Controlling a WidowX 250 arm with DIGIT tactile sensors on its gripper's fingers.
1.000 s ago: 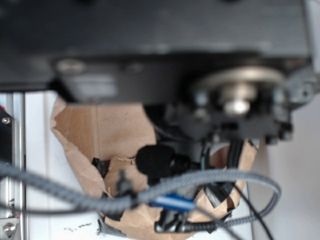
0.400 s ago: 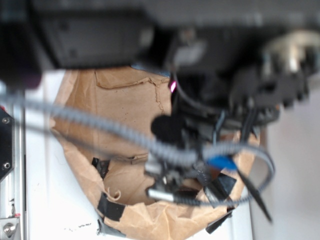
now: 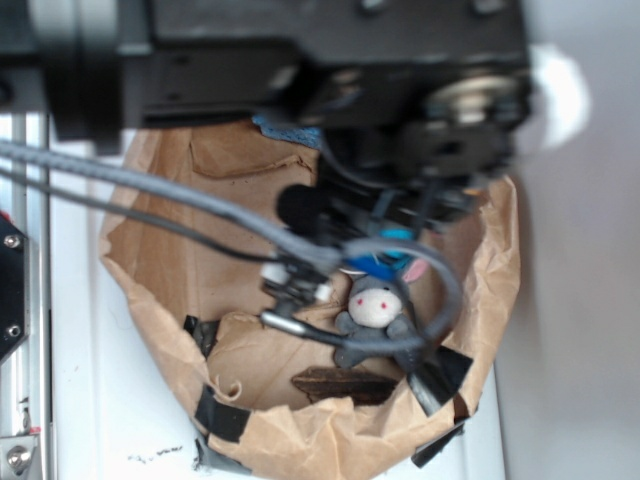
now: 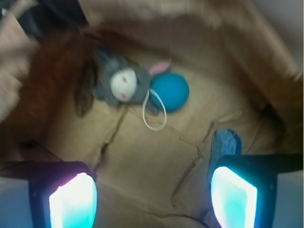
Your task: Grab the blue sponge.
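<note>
Wrist view: pincer (image 4: 152,194) gapes wide, empty, blue sponge (image 4: 225,142) by one finger.

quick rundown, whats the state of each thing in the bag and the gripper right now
gripper: open, empty, above the bag floor
blue sponge: lying on the bag floor by one fingertip, partly hidden, not grasped
plush toy: lying face up, untouched
turquoise ball: resting against the plush toy, white loop trailing on the paper
paper bag: open, crumpled, taped at the rim

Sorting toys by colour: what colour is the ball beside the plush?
Turquoise blue ball, with a white loop; clearest in the wrist view.
</note>
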